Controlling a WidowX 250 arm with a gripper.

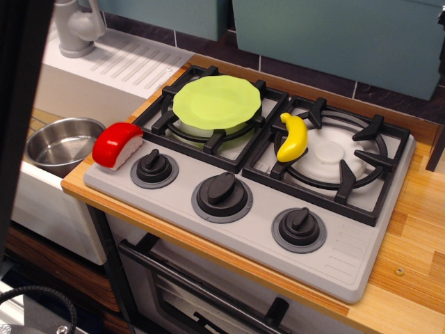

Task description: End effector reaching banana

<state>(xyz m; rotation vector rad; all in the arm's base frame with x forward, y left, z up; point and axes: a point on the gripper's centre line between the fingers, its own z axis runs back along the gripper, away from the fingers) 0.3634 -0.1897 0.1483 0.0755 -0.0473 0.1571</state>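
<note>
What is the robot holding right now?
Nothing that can be seen. The end effector is out of the picture, and the banana lies free on the right burner grate, with nothing touching it.

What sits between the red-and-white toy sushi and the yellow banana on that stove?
The round lime-green plate on the left burner, between sushi and banana, in this single view.

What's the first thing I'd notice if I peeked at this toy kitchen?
Probably the curved bright-yellow toy banana lying on the black grate of the right burner. Next, the round lime-green plate on the left burner, and the red-and-white toy sushi piece at the grey stove's front-left corner. No robot gripper shows in this view.
</note>
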